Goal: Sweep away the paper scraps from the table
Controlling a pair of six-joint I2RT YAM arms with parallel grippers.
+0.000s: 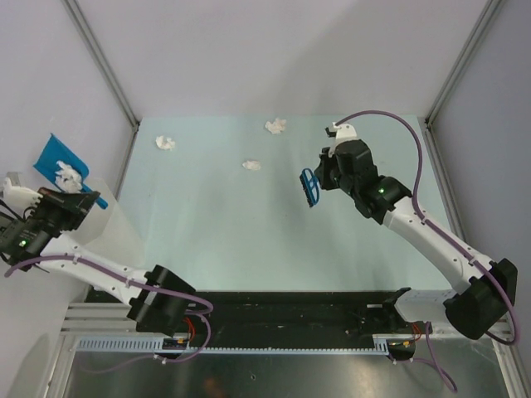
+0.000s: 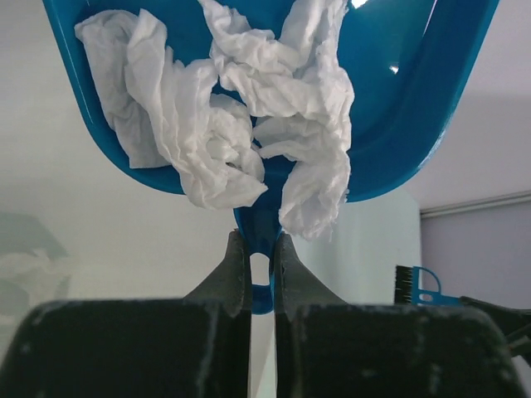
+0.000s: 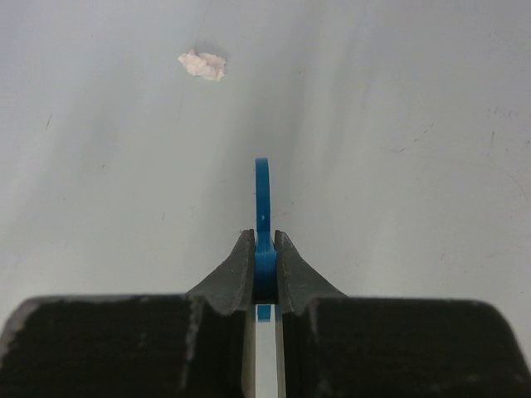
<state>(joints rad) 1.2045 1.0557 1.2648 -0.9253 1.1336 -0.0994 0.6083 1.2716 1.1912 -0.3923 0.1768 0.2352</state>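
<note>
Paper scraps [image 1: 252,165] near far edge of table [image 1: 216,240]; left pincer [image 2: 262,249] clamps loaded dustpan [image 2: 431,99]; right pincer [image 3: 264,245] clamps brush [image 3: 262,191].

The left arm [image 1: 87,269], at eight o'clock, and the right arm [image 1: 429,234], at four, have white links and black joints. Thin purple cables [image 1: 420,162] follow both. A small green light [image 1: 381,190] glows near each wrist.

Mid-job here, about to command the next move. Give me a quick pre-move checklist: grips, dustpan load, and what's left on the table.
1. Left end effector shut on dustpan handle: ok.
2. Right end effector shut on brush: ok.
3. Collected wads sitting in the dustpan: ok.
4. Table free of loose scraps: not ok; three lie on it.
5. Drop spot beneath the dustpan: cannot tell.
</note>
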